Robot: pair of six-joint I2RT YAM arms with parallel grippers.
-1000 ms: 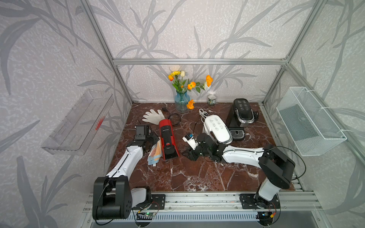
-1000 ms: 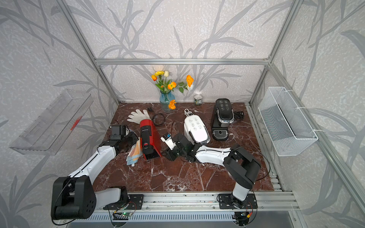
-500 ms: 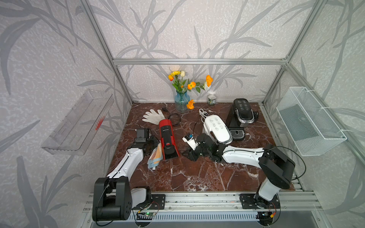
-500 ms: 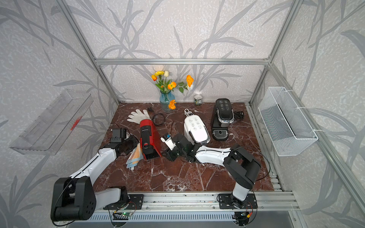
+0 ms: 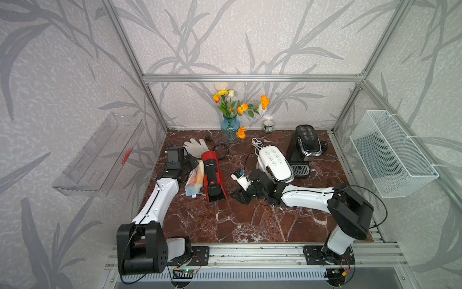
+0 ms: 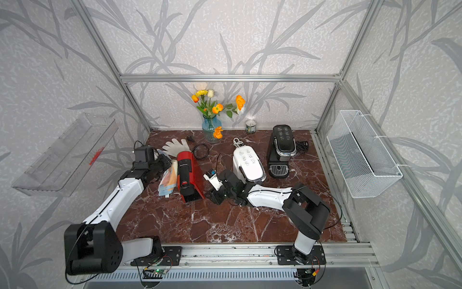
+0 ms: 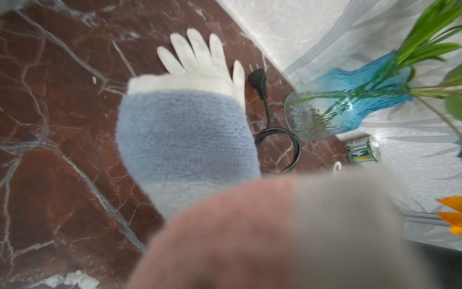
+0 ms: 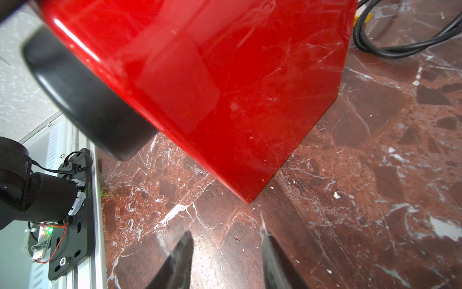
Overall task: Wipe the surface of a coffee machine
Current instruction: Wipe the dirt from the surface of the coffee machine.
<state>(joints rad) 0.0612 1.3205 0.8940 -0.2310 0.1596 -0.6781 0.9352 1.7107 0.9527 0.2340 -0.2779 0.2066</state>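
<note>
Red coffee machine [image 5: 212, 172]: cloth [image 5: 194, 179] touching alongside; glove [image 5: 195, 147], cord [image 7: 257, 80] behind.

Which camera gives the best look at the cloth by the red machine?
The top views: in both the cloth shows whole, held by the left gripper beside the red coffee machine. The left wrist view is too close: a blue band, the rest blurred. The right wrist view shows the machine, not the cloth.
</note>
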